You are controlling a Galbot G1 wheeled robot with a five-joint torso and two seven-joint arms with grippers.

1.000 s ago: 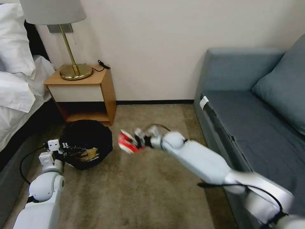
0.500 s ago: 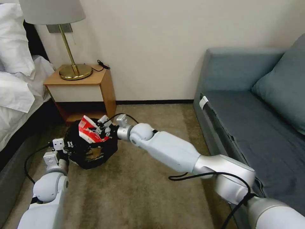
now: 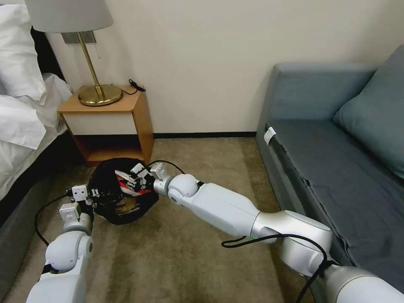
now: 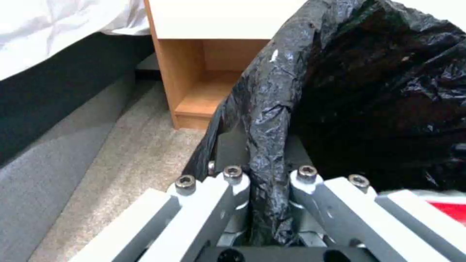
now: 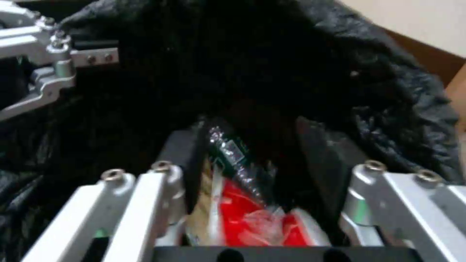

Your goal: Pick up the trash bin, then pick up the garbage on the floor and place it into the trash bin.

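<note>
Your landmark: the round trash bin lined w/ crinkly black plastic bag [image 3: 120, 198], held up off the beige carpet [image 3: 181, 261] by your left claw, in front of the wooden nightstand [image 3: 113, 122]. Your left claw [image 4: 266, 182] is at the bin's near-left rim, fingers closed tight on a fold of the black liner; you can see the plastic pinched between the pads in the left wrist view. Your right claw [image 3: 134, 179] reaches across from the sofa side and sits over the bin's mouth, inside the rim. Its fingers [image 5: 192, 160] stand apart, not squeezing. The crushed red-and-white paper cup [image 3: 128, 187] lies in the bin's opening right at that claw; in the right wrist view the cup [image 5: 243, 214] shows between the spread fingers, w/ clear wrapping against it. Can't tell if the cup touches a pad. Brownish paper [image 3: 126, 205] sits lower in the bin.
</note>
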